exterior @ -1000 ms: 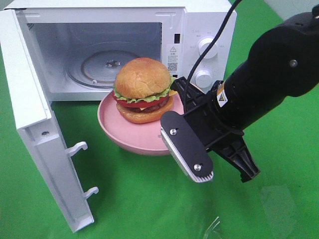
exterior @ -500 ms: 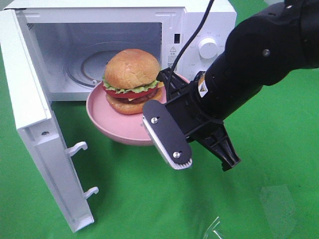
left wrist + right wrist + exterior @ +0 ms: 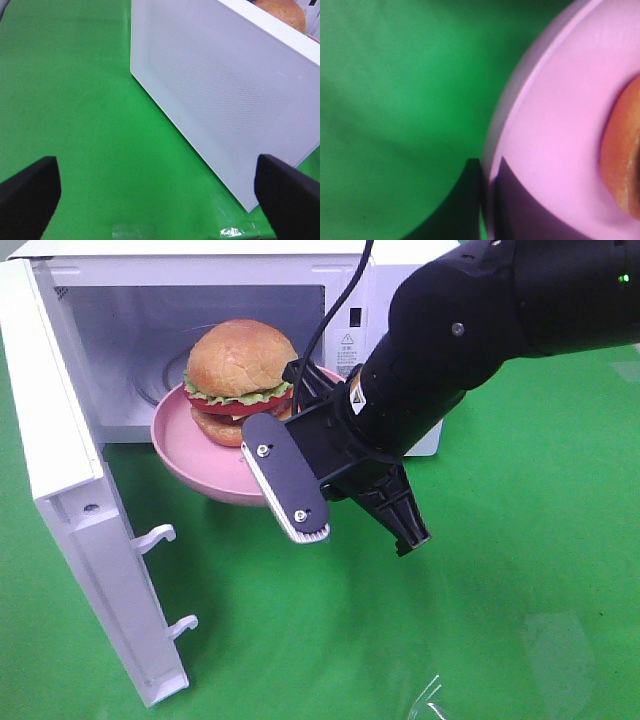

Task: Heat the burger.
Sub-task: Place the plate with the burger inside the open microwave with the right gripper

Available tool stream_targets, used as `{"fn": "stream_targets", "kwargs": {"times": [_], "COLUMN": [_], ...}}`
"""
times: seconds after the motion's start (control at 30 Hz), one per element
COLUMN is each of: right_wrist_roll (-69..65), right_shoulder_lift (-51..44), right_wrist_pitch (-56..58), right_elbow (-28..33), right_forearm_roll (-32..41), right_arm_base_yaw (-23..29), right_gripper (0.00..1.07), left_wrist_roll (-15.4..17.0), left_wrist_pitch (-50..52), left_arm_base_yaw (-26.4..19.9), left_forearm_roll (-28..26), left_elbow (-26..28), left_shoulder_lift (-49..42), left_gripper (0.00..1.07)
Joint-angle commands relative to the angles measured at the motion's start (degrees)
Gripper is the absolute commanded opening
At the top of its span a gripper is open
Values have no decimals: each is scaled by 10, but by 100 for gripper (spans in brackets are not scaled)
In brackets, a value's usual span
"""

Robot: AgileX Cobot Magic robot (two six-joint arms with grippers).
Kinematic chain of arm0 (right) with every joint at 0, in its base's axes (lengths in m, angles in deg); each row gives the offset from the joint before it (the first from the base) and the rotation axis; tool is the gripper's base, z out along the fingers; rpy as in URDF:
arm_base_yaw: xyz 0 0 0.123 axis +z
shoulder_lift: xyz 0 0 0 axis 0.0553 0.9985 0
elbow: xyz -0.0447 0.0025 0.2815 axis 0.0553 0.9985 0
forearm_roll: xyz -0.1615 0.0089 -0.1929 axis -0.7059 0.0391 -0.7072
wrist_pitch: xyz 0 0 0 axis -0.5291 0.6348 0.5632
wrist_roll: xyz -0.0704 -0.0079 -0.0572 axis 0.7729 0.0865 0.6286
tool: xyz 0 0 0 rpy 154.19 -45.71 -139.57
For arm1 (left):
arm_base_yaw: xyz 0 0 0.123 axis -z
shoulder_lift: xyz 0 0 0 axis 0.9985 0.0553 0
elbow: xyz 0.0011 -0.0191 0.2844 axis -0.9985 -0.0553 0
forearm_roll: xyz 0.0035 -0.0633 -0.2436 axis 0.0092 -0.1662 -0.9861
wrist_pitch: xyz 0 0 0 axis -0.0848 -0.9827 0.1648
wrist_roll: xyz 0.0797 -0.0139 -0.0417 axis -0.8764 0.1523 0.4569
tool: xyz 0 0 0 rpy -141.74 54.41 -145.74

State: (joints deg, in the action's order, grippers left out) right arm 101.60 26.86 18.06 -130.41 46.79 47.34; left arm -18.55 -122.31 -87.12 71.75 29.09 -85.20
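The burger (image 3: 240,365) sits on a pink plate (image 3: 185,445), held in the air at the mouth of the open white microwave (image 3: 400,280). My right gripper (image 3: 305,390) is shut on the plate's right rim. The right wrist view shows the gripper (image 3: 487,200) clamped on the plate's rim (image 3: 555,115), with the edge of the bun (image 3: 625,155) beside it. My left gripper (image 3: 160,200) is open and empty, facing the outside of the microwave door (image 3: 215,90). It does not show in the high view. The bun (image 3: 285,15) peeks over the door's edge.
The microwave door (image 3: 60,470) stands swung wide open on the left. The glass turntable (image 3: 165,380) lies inside the cavity behind the plate. Everything stands on a green cloth (image 3: 540,540). A bit of clear film (image 3: 430,695) lies near the front edge.
My right arm has carried the plate and burger to the left and back, from in front of the microwave to its opening. The grip on the plate is unchanged.
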Motion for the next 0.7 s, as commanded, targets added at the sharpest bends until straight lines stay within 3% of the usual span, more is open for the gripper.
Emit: {"fn": "stream_targets", "kwargs": {"times": [0.03, 0.7], "right_wrist_roll": [-1, -16], "right_shoulder_lift": [1, 89], "right_wrist_pitch": [-34, -8], "right_elbow": [-13, -129], "right_forearm_roll": [-5, -8], "right_arm_base_yaw": [0, 5], "right_gripper": [0, 0], "left_wrist_roll": [-1, -1], "left_wrist_pitch": [0, 0], "left_arm_base_yaw": [-1, -1], "left_forearm_roll": [-6, -6], "left_elbow": [-1, -1], "left_shoulder_lift": [-2, -2], "left_gripper": [98, 98]}}
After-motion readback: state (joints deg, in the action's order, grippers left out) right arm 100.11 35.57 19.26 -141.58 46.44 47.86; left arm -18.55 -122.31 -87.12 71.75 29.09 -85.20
